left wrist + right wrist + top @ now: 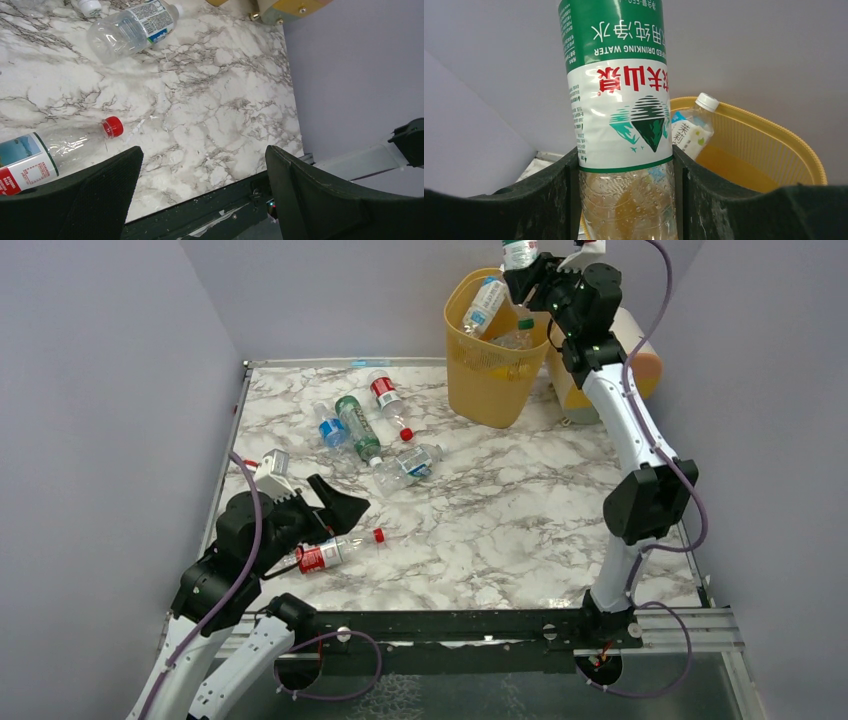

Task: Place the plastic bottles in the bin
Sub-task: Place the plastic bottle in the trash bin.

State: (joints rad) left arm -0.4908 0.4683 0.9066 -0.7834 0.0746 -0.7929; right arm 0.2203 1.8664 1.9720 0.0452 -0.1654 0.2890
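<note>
Being held wide open: left gripper (202, 197), red-capped bottle (55, 152) lying at its 9 o'clock. Being clamped by right gripper (624, 200): green-label bottle (619, 115), above bin (774, 145) at table's 1 o'clock. Risk: bottle being released off-centre, bouncing off rim.

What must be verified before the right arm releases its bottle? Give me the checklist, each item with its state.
1. Right gripper shut on the green-label bottle: ok.
2. That bottle directly above the bin opening: cannot tell; the bin shows behind it.
3. Bin upright, with room inside: ok.
4. Left gripper open and empty: ok.
5. Table free of bottles: not ok; five loose bottles lie there.
</note>
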